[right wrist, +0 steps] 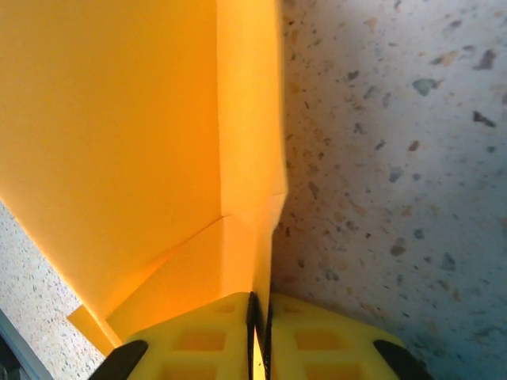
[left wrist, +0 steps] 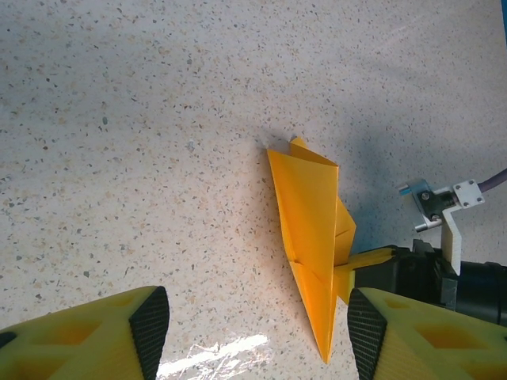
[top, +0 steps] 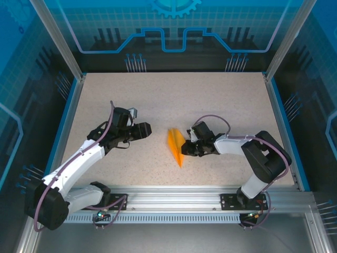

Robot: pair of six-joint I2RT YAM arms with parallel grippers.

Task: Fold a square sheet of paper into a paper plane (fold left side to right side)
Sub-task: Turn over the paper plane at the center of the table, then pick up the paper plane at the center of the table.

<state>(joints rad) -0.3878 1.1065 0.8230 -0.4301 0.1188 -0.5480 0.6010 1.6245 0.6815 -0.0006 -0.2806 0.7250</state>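
While your right gripper (top: pixel 185 149) has its yellow fingers (right wrist: pixel 210 342) pinched flat together on the right-hand edge of the paper plane (top: pixel 176 145), with only the orange fold between the pads, your left gripper (top: pixel 148 130) sits just left of the paper with its jaws spread wide and nothing in them. The plane is a slim folded dart near the middle of the speckled table (top: pixel 221 100), its point toward the arm bases. In the left wrist view, it lies beyond the parted fingertips (left wrist: pixel 150 323), untouched by them.
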